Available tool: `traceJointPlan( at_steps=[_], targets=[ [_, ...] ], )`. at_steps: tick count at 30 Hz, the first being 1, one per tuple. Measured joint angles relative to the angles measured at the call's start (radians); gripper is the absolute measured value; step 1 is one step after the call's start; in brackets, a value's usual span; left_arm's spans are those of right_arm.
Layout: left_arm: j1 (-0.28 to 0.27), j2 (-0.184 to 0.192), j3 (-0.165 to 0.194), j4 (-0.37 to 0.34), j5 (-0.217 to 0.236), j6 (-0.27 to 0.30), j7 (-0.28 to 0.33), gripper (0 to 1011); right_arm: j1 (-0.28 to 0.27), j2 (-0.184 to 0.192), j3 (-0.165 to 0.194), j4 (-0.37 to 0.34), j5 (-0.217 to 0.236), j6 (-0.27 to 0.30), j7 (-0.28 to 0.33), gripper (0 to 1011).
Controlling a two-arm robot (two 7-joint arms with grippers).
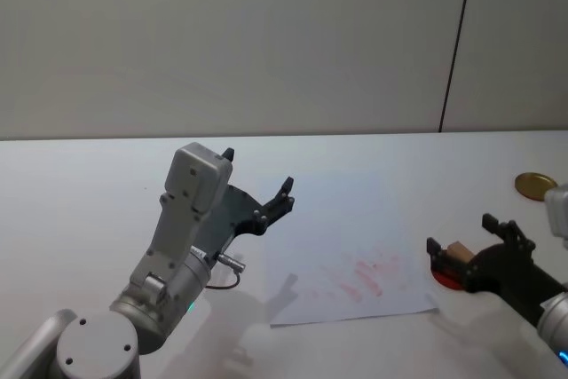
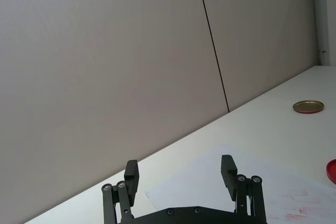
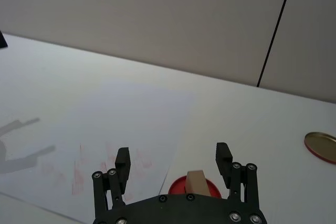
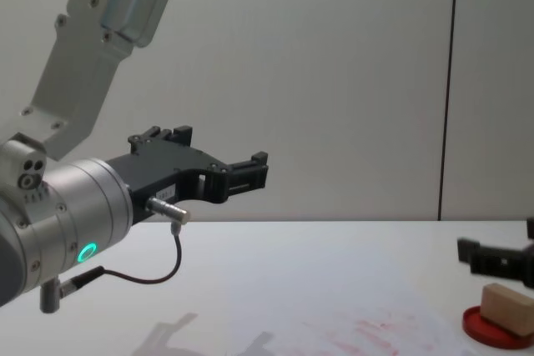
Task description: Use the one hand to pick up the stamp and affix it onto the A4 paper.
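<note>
Barely begun: the right gripper [image 3: 173,155] is spread wide above the stamp [image 3: 195,183] on the red pad [image 3: 177,187] near the tabletop's right edge, not yet gripped, and the paper [image 1: 355,219] waits, while the left gripper [image 1: 257,171] hangs open above its left edge.

Stamp [image 1: 459,251] is sitting on ink pad [image 1: 442,279], lower right of head view, below right gripper [image 1: 460,232]. Pad is lying just beside the right edge of A4 paper [image 1: 346,246], which is lying centre. Lid [image 1: 535,185] is lying behind, far right.

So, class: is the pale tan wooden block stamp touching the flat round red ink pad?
Touching. The chest view shows the tan wooden stamp resting on the round red ink pad, no gap beneath it.
</note>
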Motion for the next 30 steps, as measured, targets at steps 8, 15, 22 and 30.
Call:
traceJointPlan(
  at_steps=[8, 15, 22, 30],
  targets=[
    [0.000, 0.000, 0.000, 0.000, 0.000, 0.000, 0.000, 993, -0.007, 0.024, 0.005, 0.022, -0.023, 0.043, 0.041, 1001],
    [0.000, 0.000, 0.000, 0.000, 0.000, 0.000, 0.000, 993, -0.019, 0.041, 0.011, 0.029, -0.039, 0.052, 0.050, 1001],
    [0.000, 0.000, 0.000, 0.000, 0.000, 0.000, 0.000, 993, -0.027, 0.052, 0.016, 0.035, -0.050, 0.049, 0.050, 1001],
    [0.000, 0.000, 0.000, 0.000, 0.000, 0.000, 0.000, 993, -0.023, 0.054, 0.019, 0.060, -0.050, 0.049, 0.063, 1001]
  ],
)
